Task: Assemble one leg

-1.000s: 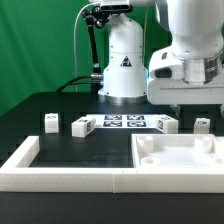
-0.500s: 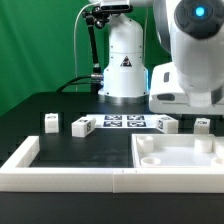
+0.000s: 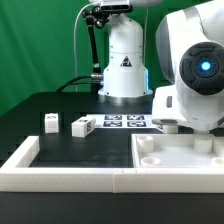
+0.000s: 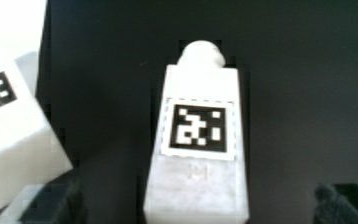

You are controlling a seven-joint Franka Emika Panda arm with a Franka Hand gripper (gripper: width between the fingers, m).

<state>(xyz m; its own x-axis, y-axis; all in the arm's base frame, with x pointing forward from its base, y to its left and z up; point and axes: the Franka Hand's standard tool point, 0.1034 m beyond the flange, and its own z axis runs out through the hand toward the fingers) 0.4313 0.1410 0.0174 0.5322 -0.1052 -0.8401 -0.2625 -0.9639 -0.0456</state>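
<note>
The gripper (image 4: pixel 194 206) is spread wide and holds nothing. Its dark fingertips (image 4: pixel 352 199) stand either side of the leg (image 4: pixel 197 130), with black counter (image 4: pixel 105 50) showing in the gaps. The leg lies flat on the counter, a short white post with a rounded nub at one end and its black-and-white square tag facing up. Just beside it lies a neighbouring post (image 4: pixel 5 110), also tagged, close to one fingertip.

In the exterior view the arm (image 3: pixel 195 70) hangs over the counter toward that view's right edge and hides the leg. The marker board (image 3: pixel 125 122) lies mid-counter. Toward the left edge sit a third post (image 3: pixel 82 125) and a fourth post (image 3: pixel 50 122). The white panel (image 3: pixel 175 155) lies by the front edge.
</note>
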